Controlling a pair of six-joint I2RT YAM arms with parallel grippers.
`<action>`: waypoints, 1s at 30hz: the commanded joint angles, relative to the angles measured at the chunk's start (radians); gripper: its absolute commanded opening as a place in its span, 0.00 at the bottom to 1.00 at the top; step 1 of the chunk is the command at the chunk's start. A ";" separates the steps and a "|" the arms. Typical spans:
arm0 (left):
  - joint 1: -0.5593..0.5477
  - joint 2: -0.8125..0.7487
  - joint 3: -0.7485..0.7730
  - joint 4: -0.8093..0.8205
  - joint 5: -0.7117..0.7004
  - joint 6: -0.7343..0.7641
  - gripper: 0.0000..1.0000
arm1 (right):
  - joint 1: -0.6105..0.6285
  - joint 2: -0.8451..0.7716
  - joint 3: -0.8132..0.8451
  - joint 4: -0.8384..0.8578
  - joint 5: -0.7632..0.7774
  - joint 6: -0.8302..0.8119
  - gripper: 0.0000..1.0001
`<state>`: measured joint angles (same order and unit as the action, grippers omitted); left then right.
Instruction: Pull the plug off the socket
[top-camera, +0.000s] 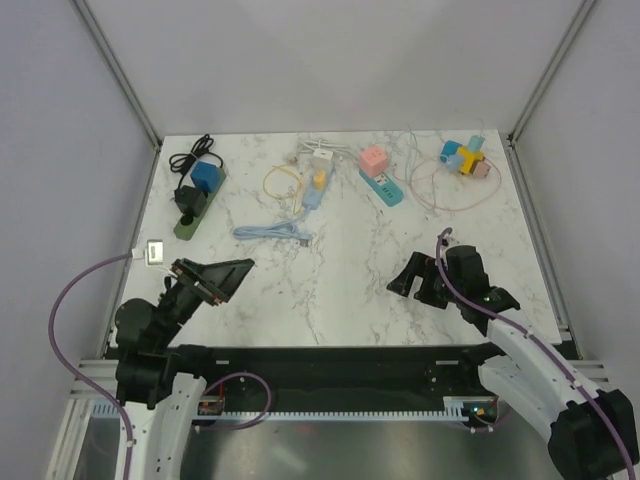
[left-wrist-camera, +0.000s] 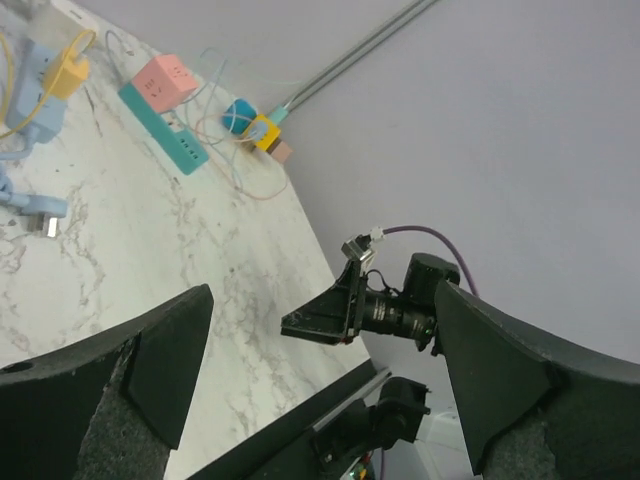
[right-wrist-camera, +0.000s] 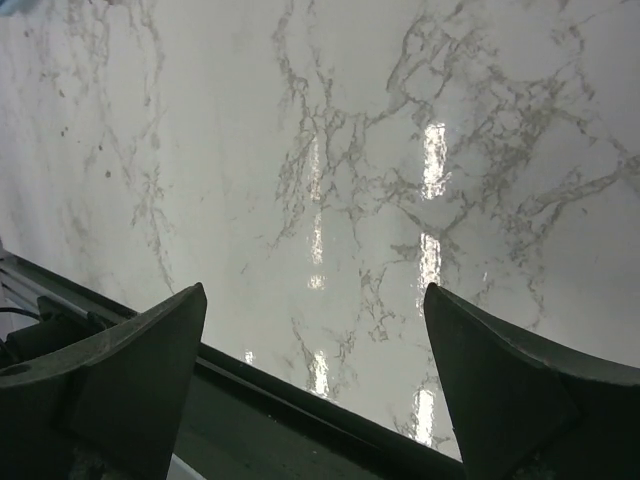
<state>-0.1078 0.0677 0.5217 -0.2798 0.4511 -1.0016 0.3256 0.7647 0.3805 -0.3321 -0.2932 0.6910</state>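
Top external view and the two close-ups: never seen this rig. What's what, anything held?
Two robot arms sit at the near edge of a marble table. The top view looks down from behind them; the others come from a camera on each wrist, fingers in frame. The left tool and right tool are open, holding nothing. Toward the far edge lie a green power strip with a blue plug, a light blue strip, a teal strip with a pink block and a multicoloured adapter.

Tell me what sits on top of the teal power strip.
A pink cube plug sits on the far end of the teal power strip. The socket beneath it is covered, so its prongs cannot be seen.
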 joint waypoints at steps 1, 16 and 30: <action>0.005 0.122 0.105 -0.143 0.134 0.182 1.00 | 0.003 0.071 0.109 -0.050 0.055 -0.045 0.98; 0.005 0.716 0.354 -0.226 0.034 0.353 0.94 | 0.003 0.373 0.242 0.031 -0.225 -0.219 0.98; 0.153 1.271 0.750 -0.401 -0.530 0.661 0.98 | 0.072 0.389 0.222 0.082 -0.310 -0.229 0.98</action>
<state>-0.0509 1.2594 1.2186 -0.6300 0.0761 -0.4591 0.3939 1.1732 0.5964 -0.2859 -0.5732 0.4885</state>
